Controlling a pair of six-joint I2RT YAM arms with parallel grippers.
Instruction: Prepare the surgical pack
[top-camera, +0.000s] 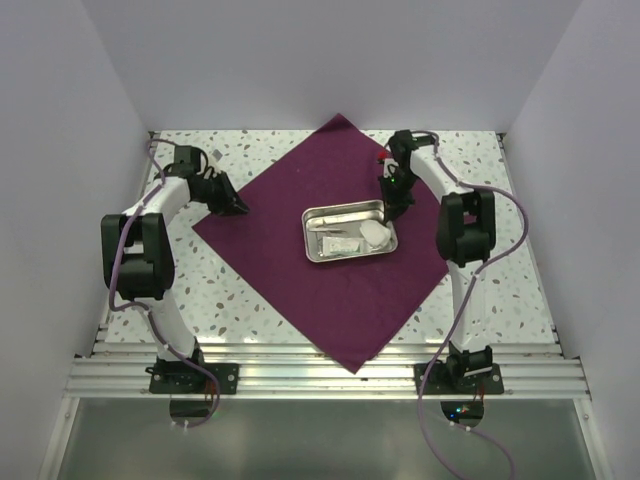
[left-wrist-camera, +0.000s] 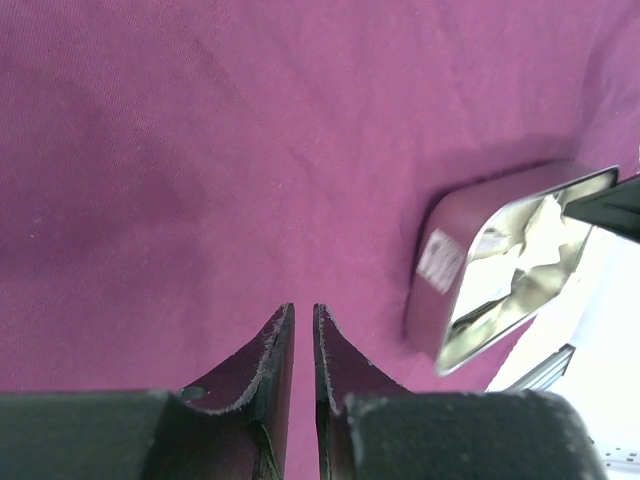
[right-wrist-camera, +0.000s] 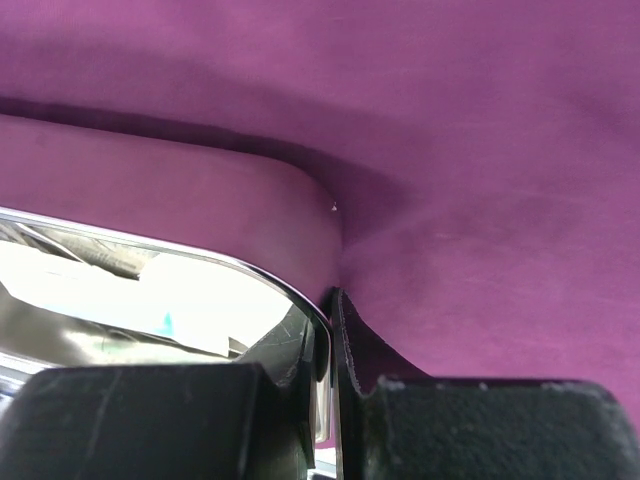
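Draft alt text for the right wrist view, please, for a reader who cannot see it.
The right end effector grips the rim of a steel tray near a rounded corner, one finger inside the tray and one outside. The tray stands on a purple drape that fills the rest of the view.

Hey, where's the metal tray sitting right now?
In the top view, the shiny rectangular steel tray lies near the middle of the purple fabric drape, slightly right, its far-right rim pinched by the right claw.
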